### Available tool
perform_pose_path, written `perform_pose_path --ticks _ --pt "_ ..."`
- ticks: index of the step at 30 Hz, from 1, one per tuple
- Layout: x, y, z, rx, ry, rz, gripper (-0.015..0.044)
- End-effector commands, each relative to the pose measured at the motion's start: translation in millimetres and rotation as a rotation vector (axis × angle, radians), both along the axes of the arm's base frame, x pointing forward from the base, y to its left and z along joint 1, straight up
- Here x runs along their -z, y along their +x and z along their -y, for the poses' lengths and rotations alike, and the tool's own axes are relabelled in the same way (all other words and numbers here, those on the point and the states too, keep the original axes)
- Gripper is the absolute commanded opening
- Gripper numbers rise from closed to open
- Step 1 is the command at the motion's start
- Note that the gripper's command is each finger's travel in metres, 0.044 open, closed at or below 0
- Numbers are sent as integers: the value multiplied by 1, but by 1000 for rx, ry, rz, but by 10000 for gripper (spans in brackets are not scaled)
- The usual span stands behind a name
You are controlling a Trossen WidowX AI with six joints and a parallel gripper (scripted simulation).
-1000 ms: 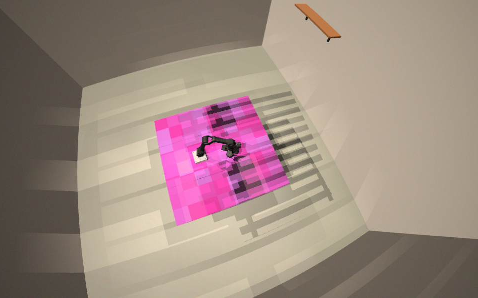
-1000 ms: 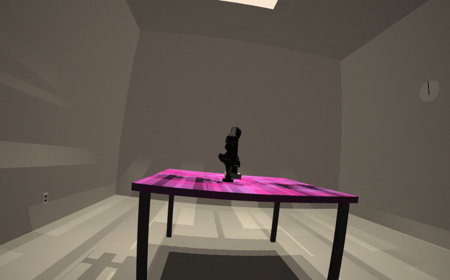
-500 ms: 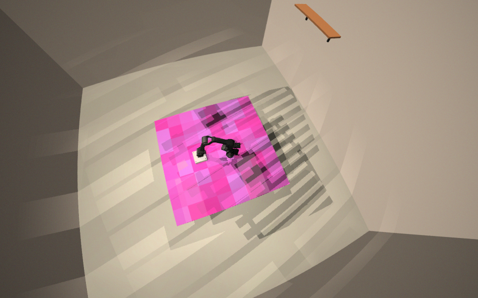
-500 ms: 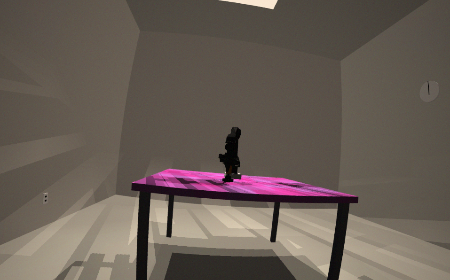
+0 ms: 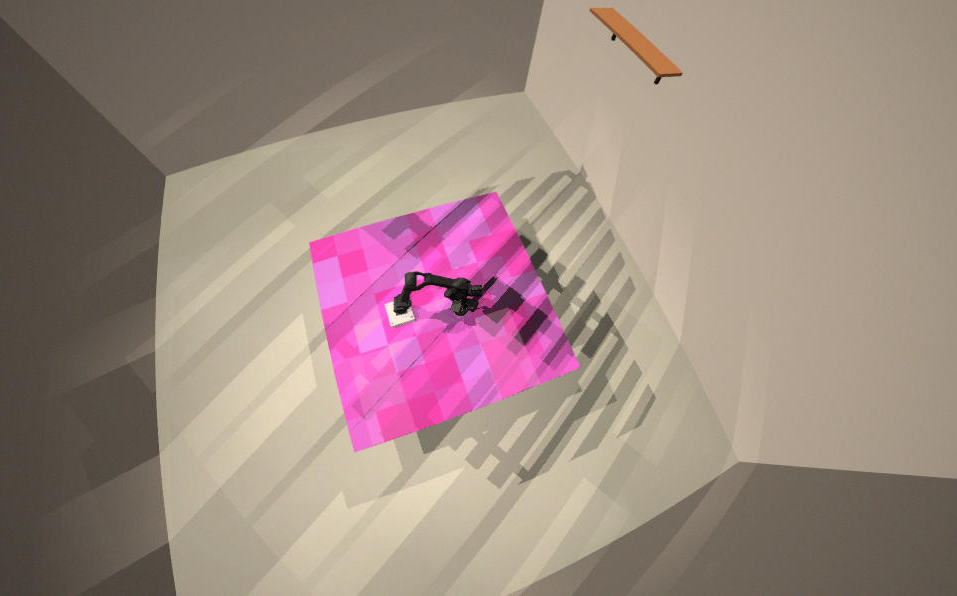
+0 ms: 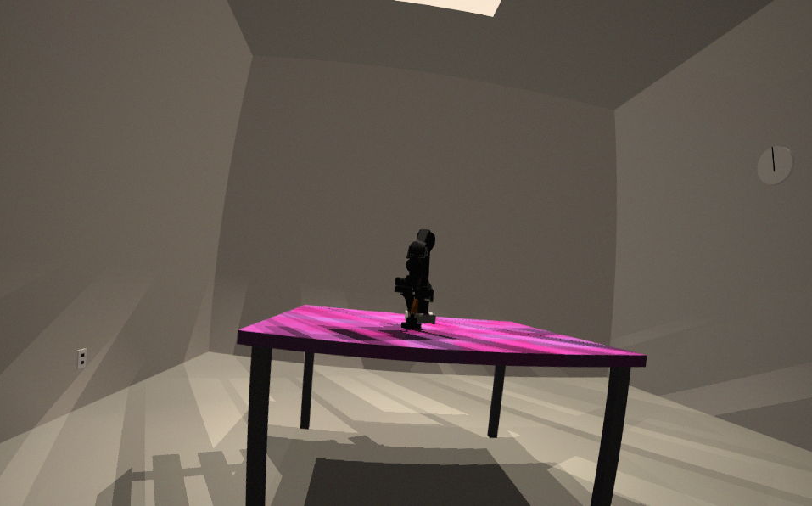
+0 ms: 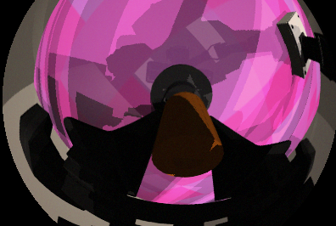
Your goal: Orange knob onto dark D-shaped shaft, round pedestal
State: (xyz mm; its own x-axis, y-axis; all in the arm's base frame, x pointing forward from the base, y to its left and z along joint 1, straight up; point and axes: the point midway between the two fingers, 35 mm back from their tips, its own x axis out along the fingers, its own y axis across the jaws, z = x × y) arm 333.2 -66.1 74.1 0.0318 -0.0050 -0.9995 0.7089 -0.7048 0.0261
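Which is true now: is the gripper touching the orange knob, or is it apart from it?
Touching. The wrist view shows the gripper's dark fingers pressed against both sides of the orange knob.

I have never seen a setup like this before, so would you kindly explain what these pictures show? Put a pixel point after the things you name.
The machine is one black robot arm [image 5: 433, 281] [image 6: 422, 263] on a pink table [image 5: 430, 384] [image 6: 459, 348], mounted at a pale base plate [image 5: 402, 320] [image 6: 426, 318] [image 7: 291, 42]. The top view looks down from above, the exterior view looks from the side across the room, and the wrist view looks along the gripper [image 7: 184, 116] from the arm itself. The gripper is closed on an orange knob [image 6: 414, 306] [image 7: 184, 134]. Just beyond it is a round dark pedestal [image 6: 411, 326] [image 7: 204, 89] standing on the table. Whether the knob already sits on the shaft, I cannot tell.
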Motion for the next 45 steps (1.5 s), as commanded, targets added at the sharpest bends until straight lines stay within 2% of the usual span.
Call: perform_pose_path --ticks 1,27,34,45 --pt "-2 5 1 34 -1 6 0" --pt "-2 2 1 34 -1 6 0" --pt "-3 -1 0 233 6 7 0" --pt "-1 1 0 243 7 7 0"
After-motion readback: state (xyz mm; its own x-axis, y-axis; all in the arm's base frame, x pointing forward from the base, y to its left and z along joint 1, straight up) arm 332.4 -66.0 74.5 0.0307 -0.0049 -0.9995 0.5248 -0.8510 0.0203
